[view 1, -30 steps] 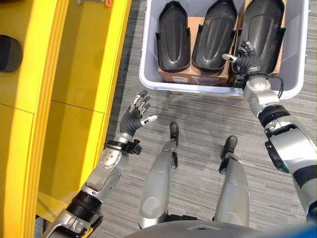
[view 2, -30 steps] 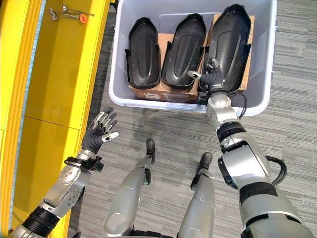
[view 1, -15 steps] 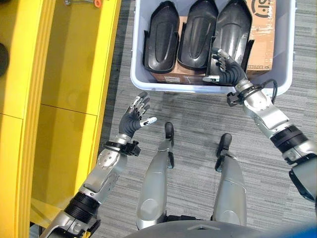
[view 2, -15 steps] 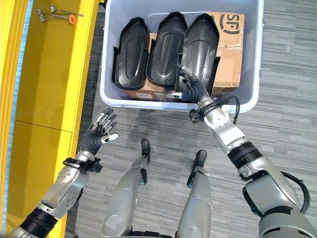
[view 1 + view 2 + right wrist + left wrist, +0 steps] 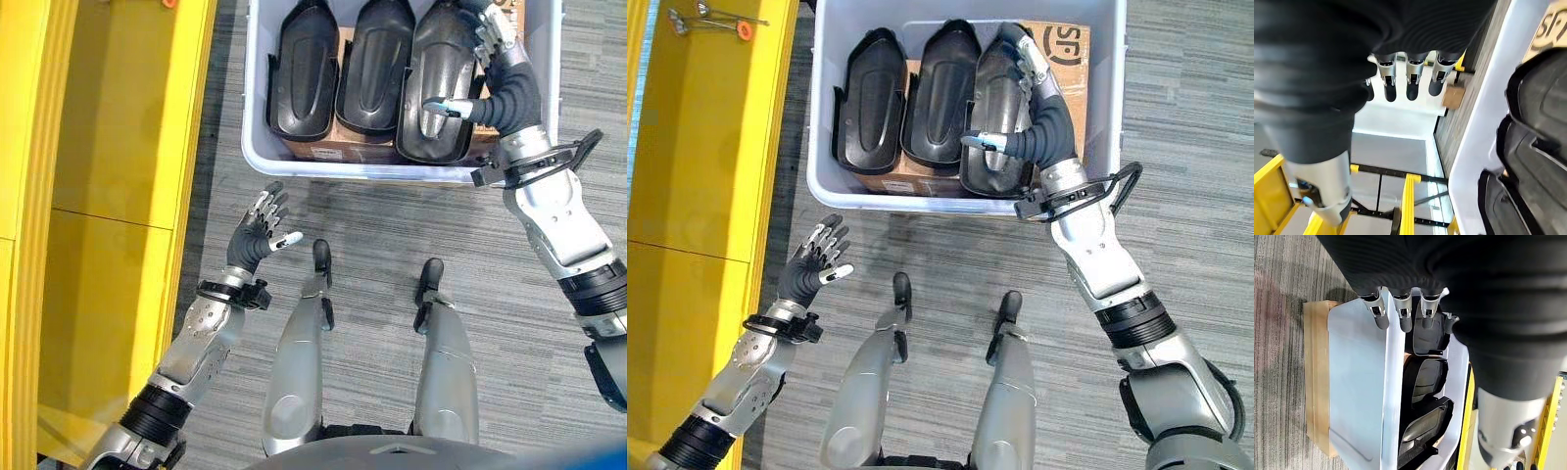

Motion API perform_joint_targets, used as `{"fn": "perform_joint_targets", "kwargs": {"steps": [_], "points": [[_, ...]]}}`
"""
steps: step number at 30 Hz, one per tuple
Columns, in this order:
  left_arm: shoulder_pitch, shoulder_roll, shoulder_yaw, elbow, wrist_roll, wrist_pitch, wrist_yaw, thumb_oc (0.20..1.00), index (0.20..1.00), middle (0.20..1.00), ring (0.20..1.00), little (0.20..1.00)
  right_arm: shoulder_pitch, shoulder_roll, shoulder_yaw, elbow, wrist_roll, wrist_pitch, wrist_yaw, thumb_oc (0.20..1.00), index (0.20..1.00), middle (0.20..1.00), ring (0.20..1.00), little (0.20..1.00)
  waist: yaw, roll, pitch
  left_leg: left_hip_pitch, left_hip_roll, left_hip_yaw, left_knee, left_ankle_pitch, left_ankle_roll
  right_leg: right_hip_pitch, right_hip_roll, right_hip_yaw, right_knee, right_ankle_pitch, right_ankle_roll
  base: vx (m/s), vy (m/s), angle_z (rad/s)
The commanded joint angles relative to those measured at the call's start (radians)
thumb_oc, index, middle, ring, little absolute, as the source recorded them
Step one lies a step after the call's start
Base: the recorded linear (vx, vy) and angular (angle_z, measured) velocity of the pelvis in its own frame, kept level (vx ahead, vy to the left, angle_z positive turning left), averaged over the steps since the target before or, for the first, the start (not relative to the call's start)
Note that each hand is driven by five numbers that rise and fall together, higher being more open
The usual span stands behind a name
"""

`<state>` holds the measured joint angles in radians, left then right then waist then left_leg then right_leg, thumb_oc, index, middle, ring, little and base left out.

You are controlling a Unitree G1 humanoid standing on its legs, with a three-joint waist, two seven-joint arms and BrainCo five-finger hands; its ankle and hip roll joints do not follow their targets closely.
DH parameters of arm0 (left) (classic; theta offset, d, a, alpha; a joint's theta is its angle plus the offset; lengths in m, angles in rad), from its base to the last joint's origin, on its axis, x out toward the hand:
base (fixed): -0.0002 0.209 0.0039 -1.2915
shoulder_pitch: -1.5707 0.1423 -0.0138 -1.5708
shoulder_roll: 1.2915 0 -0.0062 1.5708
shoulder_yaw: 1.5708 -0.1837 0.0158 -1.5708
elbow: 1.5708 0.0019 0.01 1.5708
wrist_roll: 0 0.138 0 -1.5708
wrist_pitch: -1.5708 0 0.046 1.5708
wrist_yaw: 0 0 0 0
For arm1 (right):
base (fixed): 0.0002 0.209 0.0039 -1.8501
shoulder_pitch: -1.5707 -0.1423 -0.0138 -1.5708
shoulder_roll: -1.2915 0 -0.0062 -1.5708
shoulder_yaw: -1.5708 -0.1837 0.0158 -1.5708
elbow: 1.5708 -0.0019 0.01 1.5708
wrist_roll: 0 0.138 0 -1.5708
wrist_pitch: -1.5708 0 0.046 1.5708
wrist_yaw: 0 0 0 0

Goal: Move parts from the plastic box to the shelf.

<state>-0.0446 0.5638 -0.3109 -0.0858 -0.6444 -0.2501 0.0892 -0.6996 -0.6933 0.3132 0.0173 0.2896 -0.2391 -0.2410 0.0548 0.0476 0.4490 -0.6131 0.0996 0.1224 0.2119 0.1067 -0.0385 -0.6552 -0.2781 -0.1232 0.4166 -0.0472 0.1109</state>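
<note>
Pick-up step: the right hand (image 5: 1034, 117) spreads wide over the rightmost black moulded part (image 5: 994, 117) in the plastic box (image 5: 1107, 147), at one o'clock. The left hand (image 5: 813, 269) hangs open at eight o'clock. Next it must close and lift toward the yellow shelf (image 5: 696, 157).

three black parts (image 5: 940, 88) stand side by side in the plastic box (image 5: 1095, 186), touching, packing its left and middle; a cardboard box (image 5: 1080, 59) takes the right. the right hand (image 5: 1024, 108) lies open over the rightmost part. bare carpet floor (image 5: 382, 235) runs between the box and the yellow shelf (image 5: 118, 127), where the open left hand (image 5: 257, 230) hangs.
</note>
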Motion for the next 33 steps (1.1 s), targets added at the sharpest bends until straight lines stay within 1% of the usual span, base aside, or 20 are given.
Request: {"fn": "perform_joint_targets", "kwargs": {"steps": [1,2,5,7,8,9,15,19,33], "points": [[0.047,0.02,0.027,-0.102,0.006,-0.051,0.01,1.0,1.0,1.0,1.0,1.0,-0.031,0.031,-0.064,-0.004,-0.083,-0.041,-0.091,1.0,1.0,1.0,1.0,1.0,0.015,-0.009,-0.02,-0.007,0.048,-0.048,0.095,-0.099,-0.044,0.085,-0.013,0.003,-0.091,0.066,0.039,0.0,0.0,0.0],[0.046,0.014,0.028,-0.1,0.008,-0.055,0.022,1.0,1.0,1.0,1.0,1.0,-0.032,0.081,-0.091,0.037,-0.097,-0.041,-0.138,1.0,1.0,1.0,1.0,1.0,0.018,-0.006,-0.019,-0.008,0.047,-0.049,0.098,-0.101,-0.043,0.084,-0.012,0.005,-0.089,0.066,0.039,0.0,0.0,0.0],[0.034,0.005,0.017,-0.091,0.007,-0.062,0.037,1.0,1.0,1.0,1.0,1.0,-0.057,0.152,-0.107,0.135,-0.119,-0.028,-0.211,1.0,1.0,1.0,1.0,1.0,0.022,0.001,-0.02,-0.005,0.046,-0.047,0.095,-0.101,-0.042,0.086,-0.012,0.005,-0.09,0.065,0.038,0.0,0.0,0.0],[0.025,0.001,0.012,-0.085,0.01,-0.065,0.05,1.0,1.0,1.0,1.0,1.0,-0.072,0.174,-0.115,0.172,-0.161,-0.013,-0.253,1.0,1.0,1.0,1.0,1.0,0.023,0.005,-0.019,-0.007,0.045,-0.046,0.097,-0.102,-0.041,0.083,-0.012,0.006,-0.089,0.065,0.037,0.0,0.0,0.0],[0.022,-0.002,0.011,-0.082,0.016,-0.069,0.058,1.0,1.0,1.0,1.0,1.0,-0.086,0.19,-0.129,0.211,-0.198,-0.003,-0.3,1.0,1.0,1.0,1.0,1.0,0.024,0.009,-0.02,-0.011,0.044,-0.047,0.098,-0.103,-0.04,0.081,-0.012,0.006,-0.087,0.063,0.037,0.0,0.0,0.0],[0.02,-0.004,0.005,-0.083,0.018,-0.071,0.062,1.0,1.0,1.0,1.0,1.0,-0.096,0.196,-0.138,0.236,-0.223,0.006,-0.329,1.0,1.0,1.0,1.0,1.0,0.025,0.013,-0.019,-0.012,0.043,-0.048,0.099,-0.103,-0.039,0.08,-0.011,0.007,-0.086,0.061,0.037,0.0,0.0,0.0],[0.009,-0.004,-0.004,-0.078,0.032,-0.082,0.079,1.0,1.0,1.0,1.0,1.0,-0.139,0.207,-0.16,0.365,-0.303,0.05,-0.428,1.0,1.0,1.0,1.0,1.0,0.031,0.023,-0.018,-0.019,0.04,-0.05,0.102,-0.106,-0.034,0.073,-0.01,0.009,-0.079,0.058,0.037,0.0,0.0,0.0],[0.007,0.001,-0.011,-0.078,0.037,-0.086,0.089,1.0,1.0,1.0,1.0,1.0,-0.156,0.213,-0.169,0.427,-0.299,0.061,-0.456,1.0,1.0,1.0,1.0,1.0,0.033,0.025,-0.017,-0.026,0.039,-0.052,0.105,-0.106,-0.034,0.069,-0.009,0.009,-0.077,0.058,0.036,0.0,0.0,0.0],[0.004,0.012,-0.028,-0.077,0.041,-0.093,0.108,1.0,1.0,1.0,1.0,1.0,-0.202,0.226,-0.134,0.655,-0.226,0.073,-0.466,1.0,1.0,1.0,1.0,1.0,0.035,0.03,-0.006,-0.039,0.038,-0.052,0.115,-0.109,-0.031,0.054,-0.007,0.011,-0.064,0.057,0.034,0.0,0.0,0.0]]}}
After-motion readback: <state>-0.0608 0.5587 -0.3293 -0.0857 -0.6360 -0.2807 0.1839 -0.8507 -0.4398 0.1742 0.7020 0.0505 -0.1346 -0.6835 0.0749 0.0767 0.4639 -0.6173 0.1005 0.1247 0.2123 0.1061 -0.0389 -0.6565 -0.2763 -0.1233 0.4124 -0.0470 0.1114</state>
